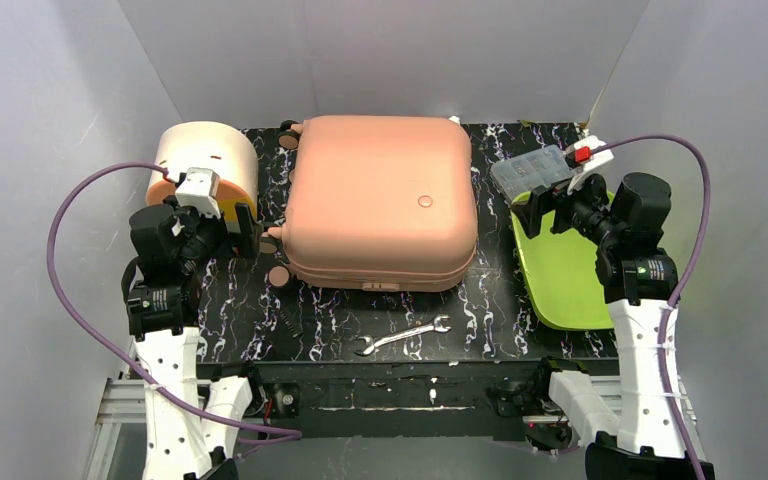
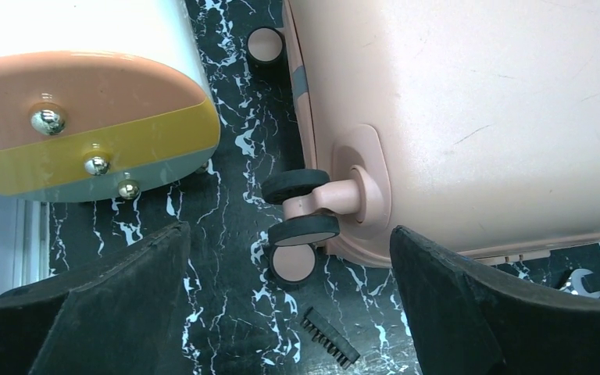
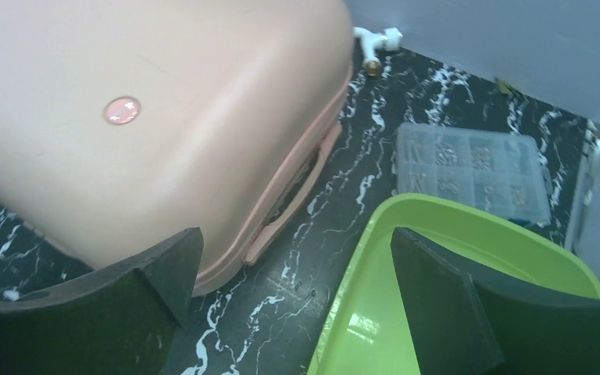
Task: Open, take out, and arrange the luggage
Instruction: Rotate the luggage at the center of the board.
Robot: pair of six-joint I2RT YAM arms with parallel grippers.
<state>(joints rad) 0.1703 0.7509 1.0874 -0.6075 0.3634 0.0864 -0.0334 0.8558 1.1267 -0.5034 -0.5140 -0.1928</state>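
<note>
Right hand (image 3: 294, 234) camera alone shows luggage (image 3: 164, 117) side handle (image 3: 295, 190).

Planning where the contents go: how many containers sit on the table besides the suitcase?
3: a drum box left of the suitcase, a green tray on the right, a clear organizer beyond the tray. The suitcase may hide others.

Table (image 1: 260, 320) holds drum box (image 1: 205, 160), wrench (image 1: 402, 336), green tray (image 1: 560, 270), clear organizer (image 1: 530, 172).
</note>
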